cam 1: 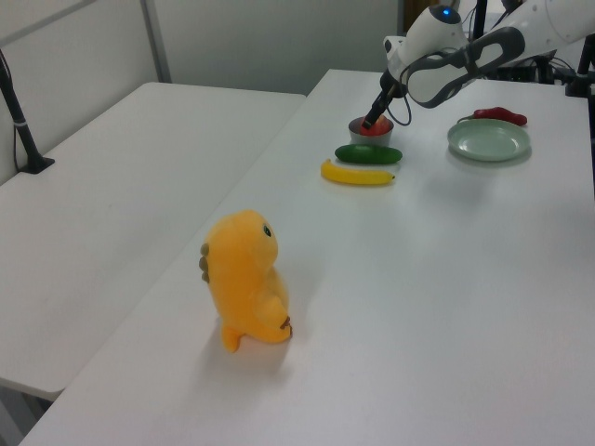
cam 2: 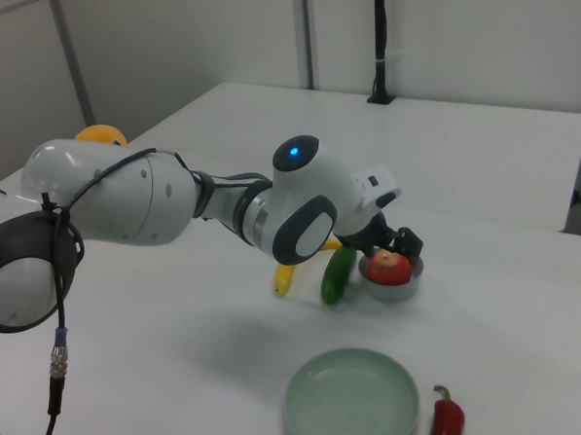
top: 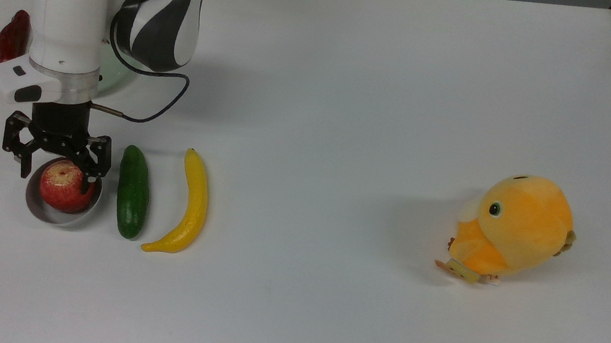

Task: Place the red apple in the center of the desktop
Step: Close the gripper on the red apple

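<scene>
Large plain white matte desktop (top: pixel 346 113): round red apple w/ yellowish speckled top (top: pixel 65 186) sits in small grey bowl (top: pixel 56 214) near the top view's left edge, well apart from table centre. Black two-finger gripper (top: pixel 55 169) is lowered over apple, fingers spread either side, not clamped. Beside bowl, toward the top view's right: dark green cucumber (top: pixel 133 192), then yellow banana (top: pixel 186 204); orange plush bird (top: pixel 511 229) far off.
</scene>
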Motion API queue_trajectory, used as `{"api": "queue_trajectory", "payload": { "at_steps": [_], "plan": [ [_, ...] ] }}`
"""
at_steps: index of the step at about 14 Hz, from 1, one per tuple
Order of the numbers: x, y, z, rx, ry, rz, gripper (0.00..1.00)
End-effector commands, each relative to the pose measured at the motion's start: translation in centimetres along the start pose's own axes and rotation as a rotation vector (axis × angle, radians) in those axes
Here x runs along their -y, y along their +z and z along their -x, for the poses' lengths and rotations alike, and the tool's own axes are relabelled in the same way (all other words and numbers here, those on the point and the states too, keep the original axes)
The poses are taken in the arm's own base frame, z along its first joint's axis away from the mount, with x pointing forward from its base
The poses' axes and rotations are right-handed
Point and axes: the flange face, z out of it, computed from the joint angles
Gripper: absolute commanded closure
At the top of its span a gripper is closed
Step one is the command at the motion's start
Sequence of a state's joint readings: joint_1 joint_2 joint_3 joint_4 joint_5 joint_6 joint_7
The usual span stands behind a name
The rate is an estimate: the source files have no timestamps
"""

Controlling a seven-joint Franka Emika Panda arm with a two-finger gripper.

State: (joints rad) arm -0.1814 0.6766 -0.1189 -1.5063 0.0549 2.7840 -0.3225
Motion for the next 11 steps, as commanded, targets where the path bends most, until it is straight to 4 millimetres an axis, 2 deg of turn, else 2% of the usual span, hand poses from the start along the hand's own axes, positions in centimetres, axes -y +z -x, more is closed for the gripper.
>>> {"api": "queue_trajectory", "payload": {
  "at_steps": [1, 2, 3, 5, 7, 11],
  "plan": [
    [0.82, 0.46, -0.34, -0.014, -0.057, 0.010, 0.29],
    [0.91, 0.51, -0.29, -0.011, -0.070, 0.014, 0.48],
    [1.13, 0.55, -0.29, -0.010, -0.074, 0.013, 0.63],
    [1.07, 0.56, -0.19, -0.007, -0.075, 0.014, 0.85],
    [1.26, 0.51, -0.24, -0.008, -0.077, 0.011, 0.91],
    [1.09, -0.15, -0.65, -0.017, -0.074, 0.013, 0.93]
  ]
}}
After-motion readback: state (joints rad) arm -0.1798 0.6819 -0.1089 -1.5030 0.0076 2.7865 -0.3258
